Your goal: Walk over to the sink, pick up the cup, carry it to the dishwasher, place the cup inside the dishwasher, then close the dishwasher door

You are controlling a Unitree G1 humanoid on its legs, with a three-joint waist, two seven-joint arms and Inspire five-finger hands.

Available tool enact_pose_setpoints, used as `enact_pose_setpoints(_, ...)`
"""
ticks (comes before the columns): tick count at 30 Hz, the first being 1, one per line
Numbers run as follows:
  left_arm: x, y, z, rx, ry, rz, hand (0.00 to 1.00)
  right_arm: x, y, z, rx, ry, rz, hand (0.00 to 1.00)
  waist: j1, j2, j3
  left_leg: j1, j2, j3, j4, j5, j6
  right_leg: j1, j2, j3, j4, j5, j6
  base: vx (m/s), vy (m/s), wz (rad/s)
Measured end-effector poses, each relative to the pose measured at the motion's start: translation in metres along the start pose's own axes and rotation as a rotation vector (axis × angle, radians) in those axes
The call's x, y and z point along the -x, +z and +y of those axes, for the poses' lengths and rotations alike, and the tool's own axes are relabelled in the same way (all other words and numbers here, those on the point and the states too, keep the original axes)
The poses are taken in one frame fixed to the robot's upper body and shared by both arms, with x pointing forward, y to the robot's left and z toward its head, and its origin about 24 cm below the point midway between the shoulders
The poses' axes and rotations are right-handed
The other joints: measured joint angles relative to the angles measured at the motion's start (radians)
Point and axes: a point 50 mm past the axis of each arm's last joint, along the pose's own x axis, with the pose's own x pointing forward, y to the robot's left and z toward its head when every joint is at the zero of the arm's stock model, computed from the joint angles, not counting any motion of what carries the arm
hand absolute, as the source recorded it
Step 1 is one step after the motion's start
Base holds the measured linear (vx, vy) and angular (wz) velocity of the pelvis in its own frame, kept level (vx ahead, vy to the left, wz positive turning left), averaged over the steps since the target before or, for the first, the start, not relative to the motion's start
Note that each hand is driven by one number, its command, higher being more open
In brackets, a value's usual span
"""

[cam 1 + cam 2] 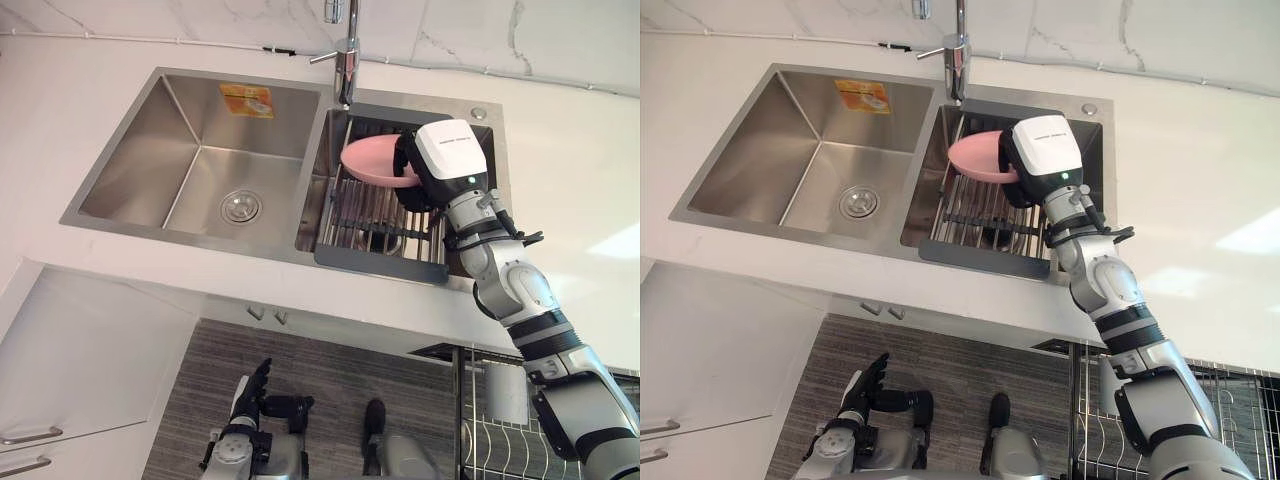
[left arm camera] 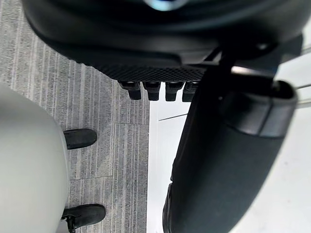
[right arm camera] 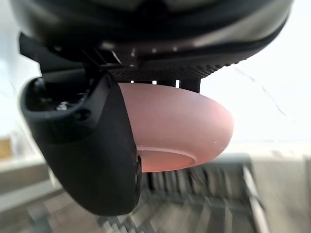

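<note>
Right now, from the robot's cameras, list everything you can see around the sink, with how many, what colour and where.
sink: one, steel, two basins, in the countertop
countertop: one, white, around the sink
faucet: one, silver, behind the basins
drain: one, silver, left basin floor
sticker: one, orange, left basin's back wall
rack: one, dark-framed, in the right basin
cup: one, pink, above the rack
wire basket: one, silver, lower right, below the countertop
right hand: one, dark, holding the cup
left hand: one, dark, open, low over the floor
</note>
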Motion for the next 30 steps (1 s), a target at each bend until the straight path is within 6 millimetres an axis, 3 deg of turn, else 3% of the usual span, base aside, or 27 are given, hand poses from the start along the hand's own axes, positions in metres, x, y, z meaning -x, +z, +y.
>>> enact_pose_setpoints(4, -0.001, -0.002, 0.0, -0.013, -0.005, 0.013, 1.0, 0.006, 0.014, -0.019, -0.057, -0.097, -0.076, 0.0, -0.01, -0.003, -0.003, 0.008, 0.005, 0.013, 0.0, -0.001, 0.006, 0.01, 0.007, 0.006, -0.009, 0.003, -0.004, -0.03, -0.01, -0.03)
enact_pose_setpoints(5, -0.001, -0.003, 0.001, -0.015, -0.005, 0.016, 1.0, 0.01, 0.017, -0.022, -0.067, -0.122, -0.092, 0.0, -0.012, -0.005, -0.005, 0.01, 0.008, 0.016, 0.0, -0.002, 0.025, 0.012, 0.012, 0.01, -0.012, 0.004, -0.006, -0.02, -0.011, -0.07)
enact_pose_setpoints(10, -0.001, -0.011, 0.004, -0.031, -0.013, 0.056, 1.0, 0.038, 0.018, -0.02, -0.13, -0.116, -0.09, 0.0, -0.017, -0.029, -0.042, 0.024, 0.013, 0.038, -0.002, -0.002, 0.03, 0.02, 0.019, 0.031, -0.024, 0.008, -0.012, -0.03, -0.015, -0.12)
enact_pose_setpoints(21, 0.003, -0.026, 0.003, -0.065, -0.022, 0.124, 1.0, 0.097, 0.021, -0.035, -0.262, -0.221, -0.001, 0.0, -0.05, -0.029, -0.099, 0.062, 0.024, 0.067, -0.015, -0.003, 0.032, 0.048, 0.034, 0.056, -0.044, 0.014, -0.021, -0.01, -0.012, -0.07)
enact_pose_setpoints(30, 0.006, -0.033, -0.002, -0.116, -0.05, 0.151, 1.0, 0.127, 0.02, -0.043, -0.301, -0.314, 0.127, 0.0, -0.071, -0.025, -0.129, 0.091, 0.027, 0.108, -0.017, -0.012, 0.031, 0.061, 0.04, 0.093, -0.054, 0.019, -0.024, -0.02, -0.001, -0.13)
